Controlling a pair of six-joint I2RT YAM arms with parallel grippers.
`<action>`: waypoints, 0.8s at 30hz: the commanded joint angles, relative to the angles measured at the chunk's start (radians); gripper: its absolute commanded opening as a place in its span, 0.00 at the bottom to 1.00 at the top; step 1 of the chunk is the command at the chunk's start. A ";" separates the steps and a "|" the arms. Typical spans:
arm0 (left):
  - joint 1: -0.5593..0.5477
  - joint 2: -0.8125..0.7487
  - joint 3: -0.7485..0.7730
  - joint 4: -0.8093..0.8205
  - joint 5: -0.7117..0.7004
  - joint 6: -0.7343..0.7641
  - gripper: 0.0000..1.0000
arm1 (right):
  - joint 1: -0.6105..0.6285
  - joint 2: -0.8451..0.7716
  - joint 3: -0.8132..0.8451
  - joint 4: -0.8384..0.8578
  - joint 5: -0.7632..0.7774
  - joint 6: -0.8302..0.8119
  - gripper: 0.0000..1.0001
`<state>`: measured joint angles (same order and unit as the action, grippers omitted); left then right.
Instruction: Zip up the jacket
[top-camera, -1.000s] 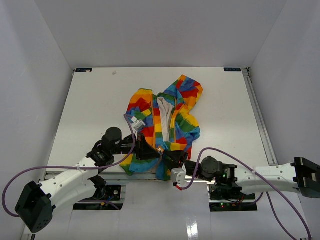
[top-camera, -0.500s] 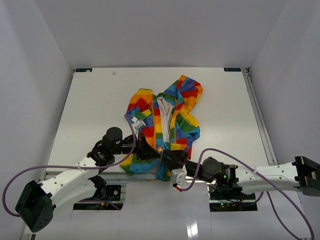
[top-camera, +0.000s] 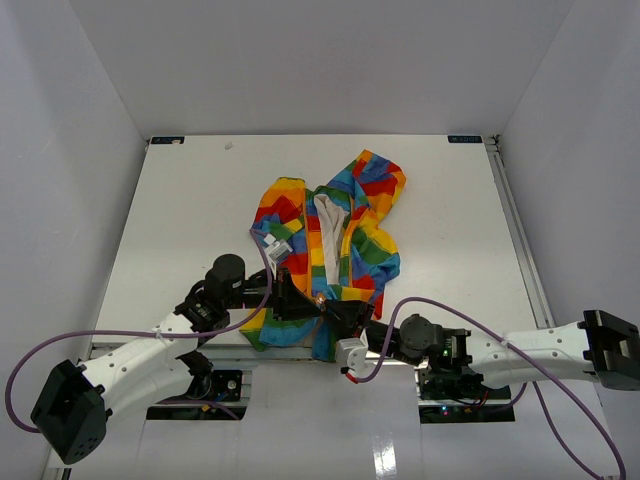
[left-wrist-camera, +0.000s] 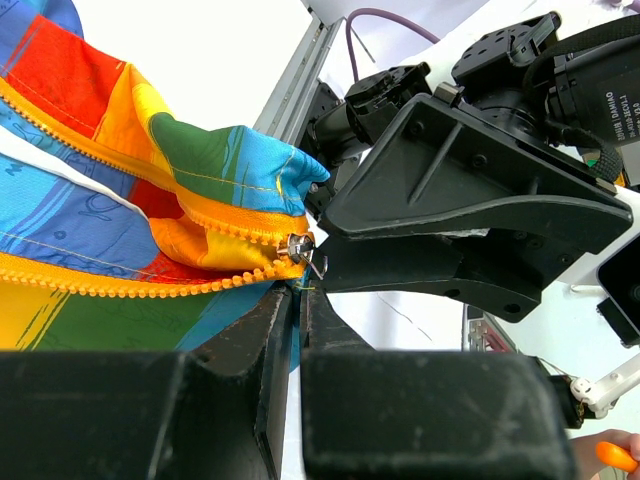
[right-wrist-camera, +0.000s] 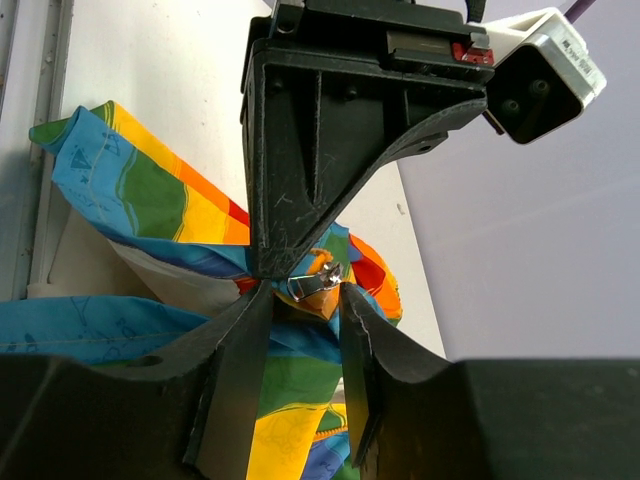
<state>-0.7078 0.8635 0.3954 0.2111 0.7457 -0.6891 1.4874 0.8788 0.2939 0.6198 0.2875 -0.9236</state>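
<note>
The rainbow patchwork jacket (top-camera: 335, 235) lies open in the middle of the table, white lining showing, its hem at the near edge. My left gripper (top-camera: 302, 303) is shut on a thin blue edge of the jacket's hem (left-wrist-camera: 296, 292), just below the bottom of the yellow zipper (left-wrist-camera: 130, 285). The metal zipper slider (left-wrist-camera: 299, 248) with its pull tab sits right above those fingertips. My right gripper (top-camera: 333, 314) is open, its fingertips either side of the pull tab (right-wrist-camera: 316, 281), not clamped on it. The two grippers meet tip to tip at the hem.
The left gripper's black body (right-wrist-camera: 340, 130) fills the upper right wrist view; the right gripper's body (left-wrist-camera: 470, 220) fills the right of the left wrist view. White walls enclose the table (top-camera: 180, 220) on three sides. Purple cables (top-camera: 120, 335) loop by the arm bases.
</note>
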 joint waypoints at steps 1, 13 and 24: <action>0.004 0.003 -0.007 0.027 0.024 -0.001 0.00 | 0.007 0.012 0.048 0.100 0.030 -0.024 0.36; 0.004 0.003 -0.007 0.026 0.023 0.002 0.00 | 0.008 0.043 0.050 0.128 0.030 -0.026 0.30; 0.004 0.003 -0.004 0.025 0.024 0.000 0.00 | 0.007 0.071 0.065 0.145 0.043 -0.024 0.20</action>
<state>-0.6955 0.8730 0.3916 0.2106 0.7358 -0.6884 1.4879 0.9403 0.2998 0.6712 0.3166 -0.9409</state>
